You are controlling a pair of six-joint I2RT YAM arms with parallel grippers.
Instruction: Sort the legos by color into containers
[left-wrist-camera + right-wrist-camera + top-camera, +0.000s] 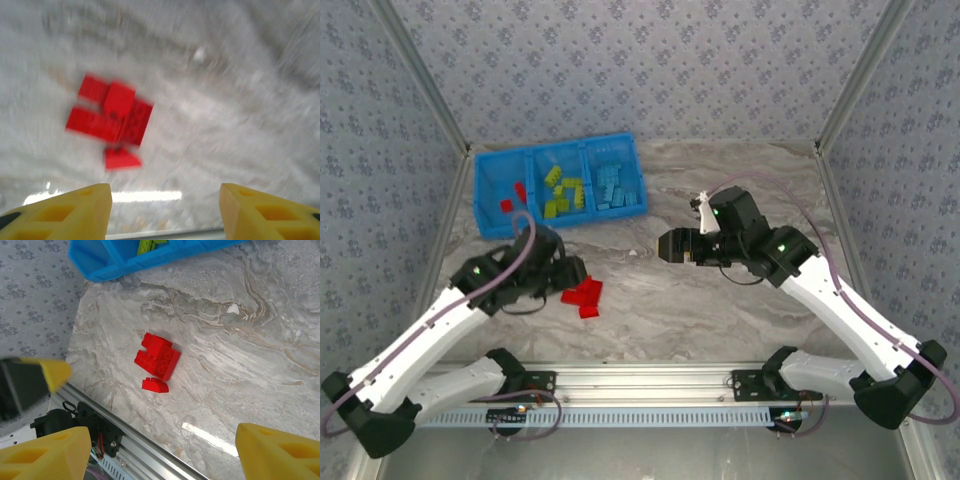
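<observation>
A small heap of red legos (583, 294) lies on the marble table in front of the left arm; it is blurred in the left wrist view (111, 119) and sharp in the right wrist view (158, 359). One sloped red piece (155, 385) sits just apart from the heap. My left gripper (569, 272) hovers right beside the heap, open and holding nothing (165, 195). My right gripper (669, 245) is in mid-table, open and holding nothing (161, 435). The blue tray (488, 170) at the back left holds red (513, 196), lime green (564, 190) and light blue (611, 184) bricks in separate compartments.
A metal rail (650, 377) runs along the near table edge. Patterned walls close in the left, back and right sides. A tiny white speck (233, 308) lies on the marble. The tray's corner (95, 262) and a yellow finger of the left gripper (54, 373) appear in the right wrist view.
</observation>
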